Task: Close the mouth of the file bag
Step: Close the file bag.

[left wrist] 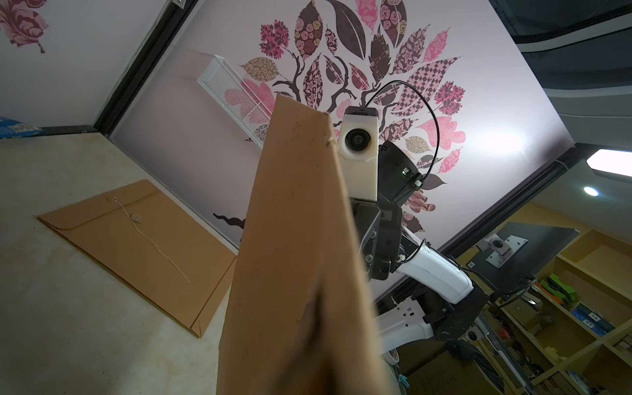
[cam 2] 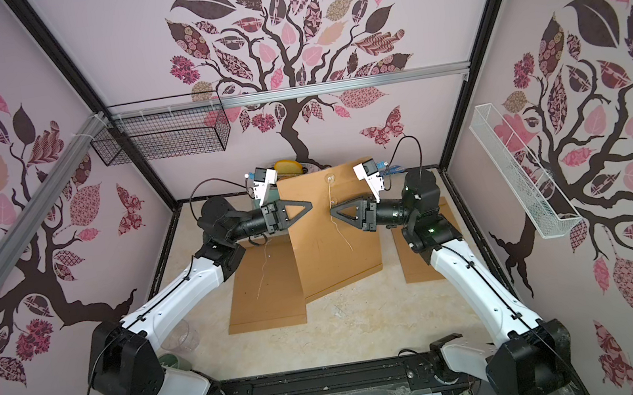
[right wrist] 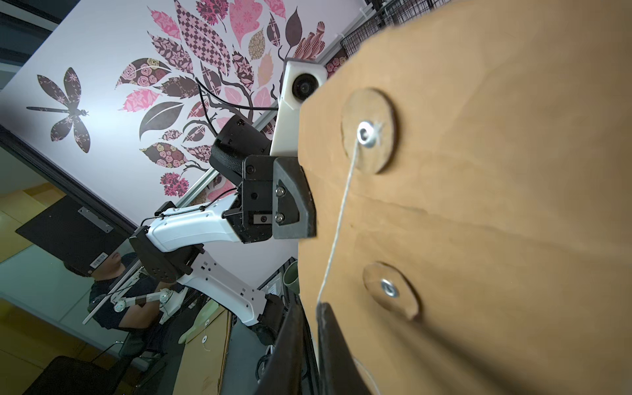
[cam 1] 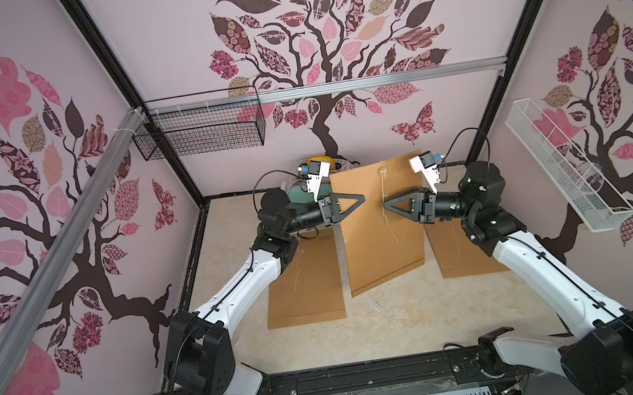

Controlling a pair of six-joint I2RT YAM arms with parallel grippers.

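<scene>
A brown paper file bag (cam 1: pixel 382 235) (cam 2: pixel 335 254) stands tilted upright at the middle of the table, its flap side toward my right arm. My left gripper (cam 1: pixel 363 199) (cam 2: pixel 311 206) is shut on the bag's left edge; in the left wrist view the bag (left wrist: pixel 301 239) hides the fingers. A white string (right wrist: pixel 342 212) runs from the upper round washer (right wrist: pixel 367 131) past the lower washer (right wrist: pixel 390 290) to my right gripper (right wrist: pixel 309 306) (cam 1: pixel 384 203). That gripper's jaws stand nearly together on the string, just in front of the bag's face. The string's loose tail (cam 1: pixel 392 234) hangs below.
Two more file bags lie flat, one left (cam 1: pixel 306 287) and one right (cam 1: pixel 455 255) of the held one. A black wire basket (cam 1: pixel 200 133) and a white wire basket (cam 1: pixel 564 166) hang on the walls. A clear cup (cam 2: pixel 177 337) stands near the left arm's base.
</scene>
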